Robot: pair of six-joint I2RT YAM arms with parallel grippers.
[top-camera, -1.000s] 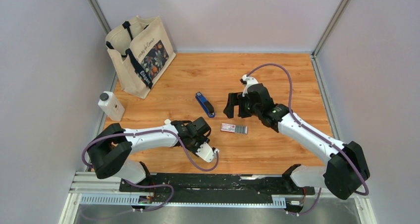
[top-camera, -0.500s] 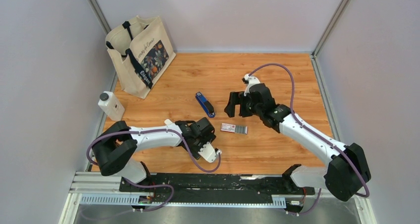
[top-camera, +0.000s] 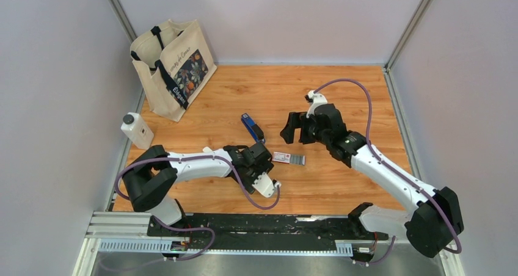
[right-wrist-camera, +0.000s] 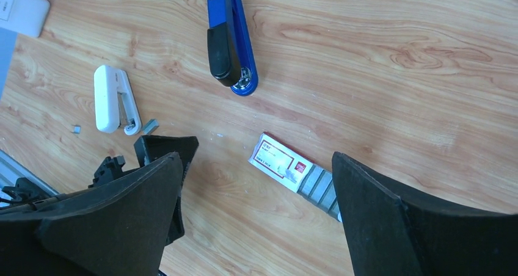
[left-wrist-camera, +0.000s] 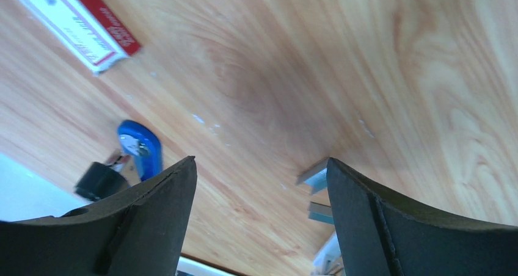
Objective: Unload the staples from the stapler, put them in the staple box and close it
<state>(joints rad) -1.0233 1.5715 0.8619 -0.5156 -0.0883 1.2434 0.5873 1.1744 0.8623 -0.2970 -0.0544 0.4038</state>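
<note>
Stapler [top-camera: 252, 128] lies flat on wooden table [top-camera: 342, 93], between the two arms, untouched. Left gripper [left-wrist-camera: 259, 163] spread wide, empty, low near it. Right gripper [right-wrist-camera: 258, 159] wide open, empty, above staple box [right-wrist-camera: 280, 159]

Bare wooden tabletop [right-wrist-camera: 397, 62] rings the slim blue stapler [right-wrist-camera: 239, 41]; red-and-white staple box [right-wrist-camera: 280, 159] and small white stapler lie near.

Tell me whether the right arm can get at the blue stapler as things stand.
Probably yes. The right gripper hangs open beside the stapler, with only bare table between them; the staple box lies nearer the bases, off that path.
</note>
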